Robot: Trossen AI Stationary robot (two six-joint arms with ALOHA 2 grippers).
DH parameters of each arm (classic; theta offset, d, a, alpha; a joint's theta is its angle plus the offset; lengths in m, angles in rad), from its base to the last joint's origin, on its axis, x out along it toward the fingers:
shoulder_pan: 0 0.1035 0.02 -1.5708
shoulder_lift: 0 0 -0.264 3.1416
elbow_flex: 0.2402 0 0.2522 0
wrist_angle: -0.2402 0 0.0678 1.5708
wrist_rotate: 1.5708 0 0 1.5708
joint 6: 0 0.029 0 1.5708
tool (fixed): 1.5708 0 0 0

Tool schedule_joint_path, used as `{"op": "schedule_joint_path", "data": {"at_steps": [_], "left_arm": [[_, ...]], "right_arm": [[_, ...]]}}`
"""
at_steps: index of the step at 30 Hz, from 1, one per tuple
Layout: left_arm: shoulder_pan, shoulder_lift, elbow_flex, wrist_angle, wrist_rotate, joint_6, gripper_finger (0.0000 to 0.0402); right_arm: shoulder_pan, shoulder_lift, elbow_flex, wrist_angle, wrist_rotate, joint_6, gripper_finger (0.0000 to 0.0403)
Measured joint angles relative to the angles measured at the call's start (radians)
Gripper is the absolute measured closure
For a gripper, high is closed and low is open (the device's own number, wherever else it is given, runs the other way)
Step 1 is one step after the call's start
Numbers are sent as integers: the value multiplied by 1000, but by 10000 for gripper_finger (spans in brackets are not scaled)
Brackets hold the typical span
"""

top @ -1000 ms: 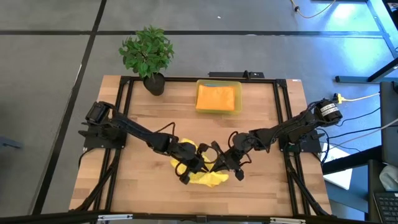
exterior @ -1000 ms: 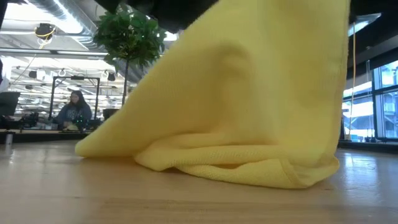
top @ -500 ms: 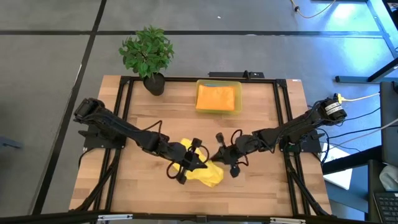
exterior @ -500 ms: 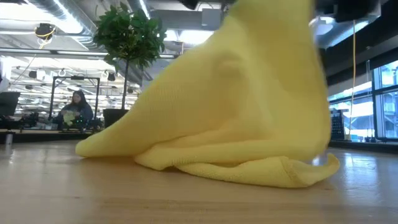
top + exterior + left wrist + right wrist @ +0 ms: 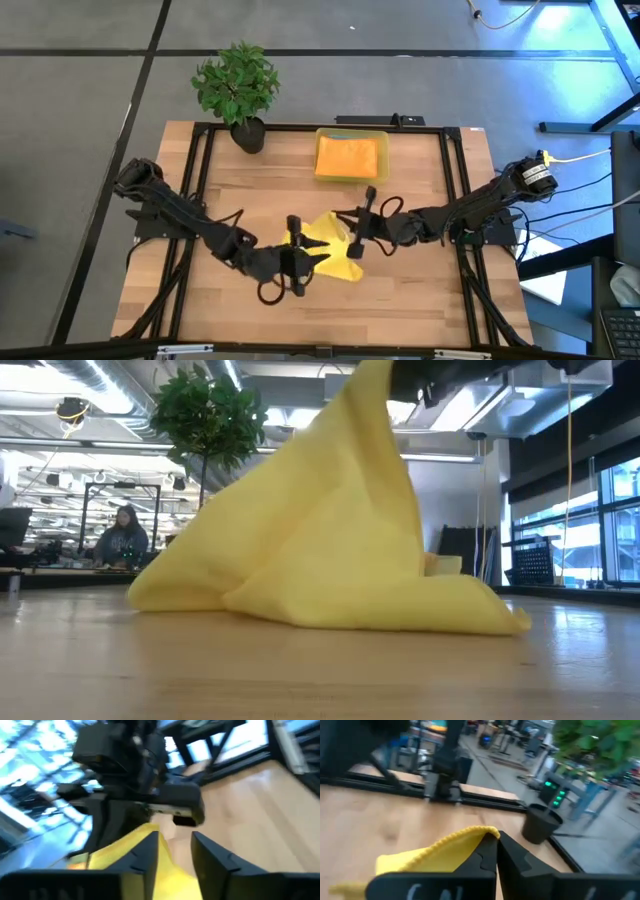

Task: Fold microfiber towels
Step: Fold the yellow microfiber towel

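While left jaws gape, right jaws pinch yellow towel (image 5: 333, 252).

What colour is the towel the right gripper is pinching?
Plain yellow. The towel shows best in the low view, its corner lifted by the right gripper.

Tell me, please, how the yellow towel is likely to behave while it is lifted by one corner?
Probably floppy: the yellow towel hangs as a draped tent from the right gripper, its lower folds pooling on the table. Likely light, since one pinched edge carries it. It would probably collapse if released.
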Motion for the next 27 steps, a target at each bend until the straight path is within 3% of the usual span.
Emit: {"op": "schedule_joint_path", "data": {"at_steps": [5, 10, 16, 27], "left_arm": [[-20, 32, 2, 7, -190, -91, 248], [3, 102, 2, 28, -227, -212, 224], [39, 175, 2, 105, -361, -282, 213], [87, 274, 1, 299, -339, -297, 207]], "right_arm": [[-14, 0, 0, 49, 77, -2, 400], [-32, 0, 0, 75, 75, -5, 400], [-50, 0, 0, 73, 74, 10, 400], [-52, 0, 0, 72, 71, 18, 400]]}}
